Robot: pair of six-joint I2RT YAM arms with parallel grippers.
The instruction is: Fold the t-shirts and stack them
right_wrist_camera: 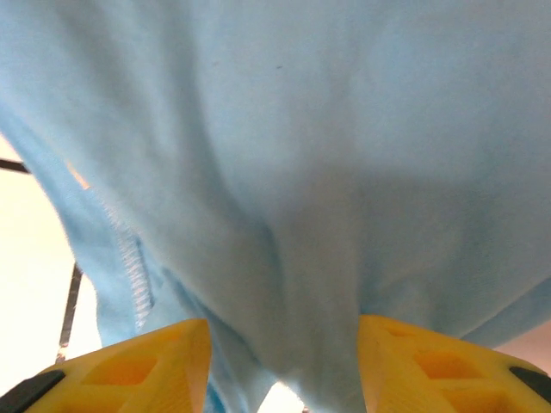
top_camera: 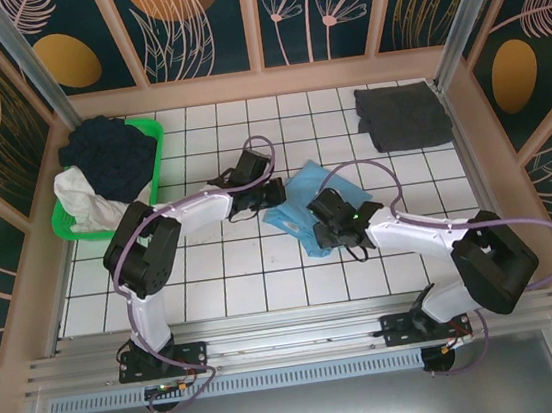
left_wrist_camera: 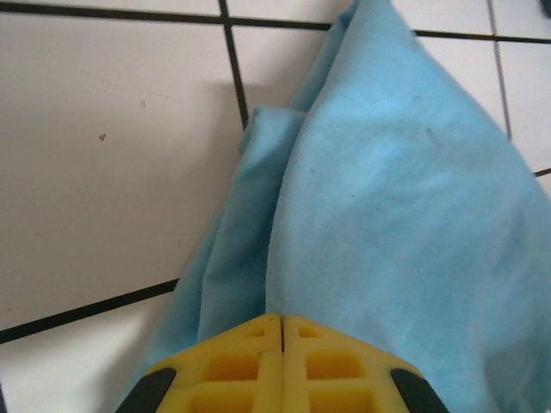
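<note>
Left claw is pinching fully closed on a fold of the light blue t-shirt, with the cloth running up and away from its meeting yellow tips. Right claw is standing about half open with the same shirt lying loose beyond its open tips; it is not gripping yet. The blue shirt is lying crumpled near the middle of the table, between my two claws, while the dark grey t-shirt is sitting folded at the far right corner. I am judging this to be the spreading step before a fold. To do it well, once the right claw is gripping too, I should be drawing both claws apart evenly and lifting low, so the cloth is flattening without slipping or twisting.
</note>
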